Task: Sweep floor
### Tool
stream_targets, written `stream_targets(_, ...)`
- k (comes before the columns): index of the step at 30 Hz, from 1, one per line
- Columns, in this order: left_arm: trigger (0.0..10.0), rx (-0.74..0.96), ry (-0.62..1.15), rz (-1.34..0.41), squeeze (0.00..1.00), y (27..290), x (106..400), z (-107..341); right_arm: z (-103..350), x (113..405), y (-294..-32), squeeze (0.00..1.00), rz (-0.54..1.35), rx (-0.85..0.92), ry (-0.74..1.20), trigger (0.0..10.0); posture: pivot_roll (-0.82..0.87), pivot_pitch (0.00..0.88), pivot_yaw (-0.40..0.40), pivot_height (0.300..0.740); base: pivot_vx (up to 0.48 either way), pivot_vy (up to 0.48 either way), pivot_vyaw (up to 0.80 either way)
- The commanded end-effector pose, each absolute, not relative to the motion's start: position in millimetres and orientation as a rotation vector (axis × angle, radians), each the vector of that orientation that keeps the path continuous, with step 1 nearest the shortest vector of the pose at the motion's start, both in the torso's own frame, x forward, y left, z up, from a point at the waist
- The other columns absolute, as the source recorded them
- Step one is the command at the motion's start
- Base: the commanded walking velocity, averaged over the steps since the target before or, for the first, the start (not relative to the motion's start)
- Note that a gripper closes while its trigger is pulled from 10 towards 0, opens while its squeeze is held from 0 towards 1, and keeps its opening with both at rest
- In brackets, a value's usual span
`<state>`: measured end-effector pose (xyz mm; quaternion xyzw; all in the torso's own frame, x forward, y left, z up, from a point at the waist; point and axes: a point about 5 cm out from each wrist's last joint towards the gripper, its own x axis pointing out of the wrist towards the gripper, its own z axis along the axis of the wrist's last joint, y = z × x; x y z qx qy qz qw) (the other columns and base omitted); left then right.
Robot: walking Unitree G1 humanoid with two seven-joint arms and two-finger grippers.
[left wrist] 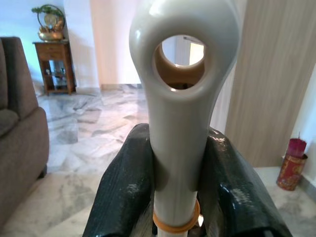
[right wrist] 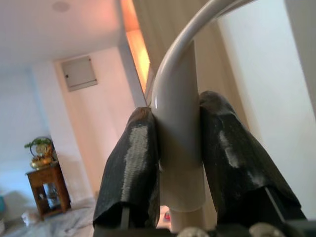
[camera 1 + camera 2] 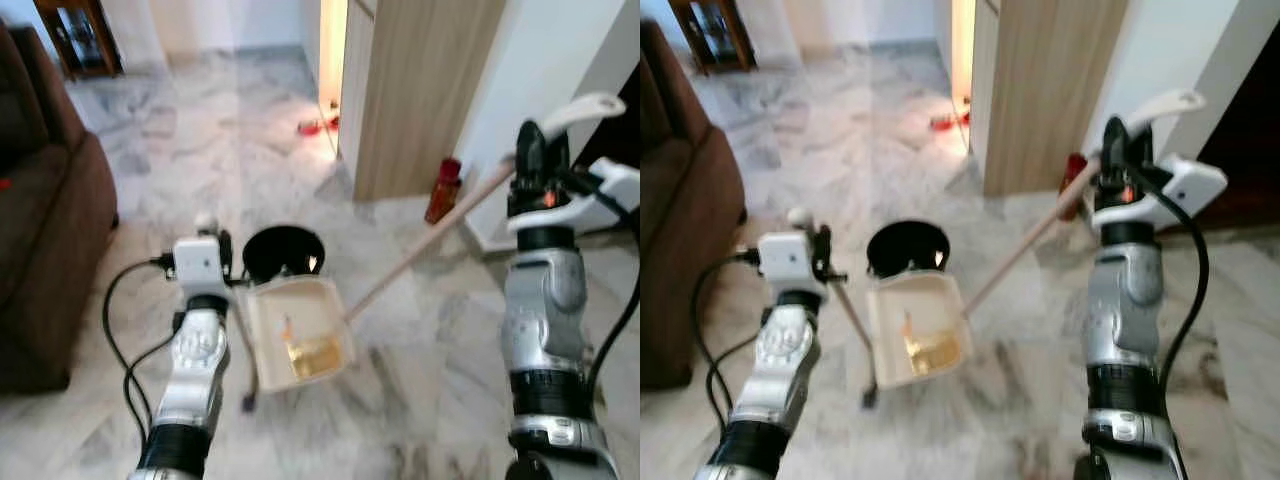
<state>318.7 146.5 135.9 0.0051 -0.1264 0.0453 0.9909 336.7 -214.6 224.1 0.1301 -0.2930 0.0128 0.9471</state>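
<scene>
Between the two silver arms sits a cream dustpan with yellowish bits inside, just beyond it a black bin, all on a grey-veined white marble floor. The right gripper's black fingers clamp a white-capped, pale wooden dustpan handle. A dark brown sofa lies beside the left arm, and a red canister near the light wood panel.
</scene>
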Motion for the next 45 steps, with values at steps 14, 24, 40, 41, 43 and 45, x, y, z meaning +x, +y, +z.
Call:
stream_targets(14, 10.0, 0.087, -0.313, 0.154, 0.0, 178, 317, 149, 238, 343, -186, 0.0, 0.07, 0.318, -0.649, 10.0, 0.13, 0.0, 0.001, 0.74, 0.297, 0.0, 0.06)
stream_targets(24, 10.0, 0.132, -0.302, 0.127, 0.0, 185, 316, 150, 231, 344, -162, 0.0, 0.082, 0.419, -0.646, 10.0, 0.15, 0.0, 0.042, 0.74, 0.296, 0.0, 0.33)
stream_targets(40, 10.0, 0.118, -0.306, 0.12, 0.0, 178, 318, 149, 237, 346, -162, 0.0, 0.103, 0.42, -0.652, 10.0, 0.13, 0.0, 0.019, 0.74, 0.296, 0.0, 0.0)
stream_targets(41, 10.0, 0.116, -0.306, 0.121, 0.0, 178, 318, 149, 237, 346, -162, 0.0, 0.107, 0.423, -0.645, 10.0, 0.14, 0.0, 0.015, 0.74, 0.296, 0.0, 0.0)
stream_targets(43, 10.0, 0.114, -0.308, 0.124, 0.0, 178, 317, 149, 236, 347, -162, 0.0, 0.109, 0.427, -0.639, 10.0, 0.14, 0.0, 0.009, 0.74, 0.296, 0.0, 0.0)
stream_targets(45, 10.0, 0.112, -0.31, 0.129, 0.0, 178, 316, 149, 238, 348, -160, 0.0, 0.116, 0.426, -0.641, 10.0, 0.14, 0.0, 0.007, 0.74, 0.296, 0.0, 0.0)
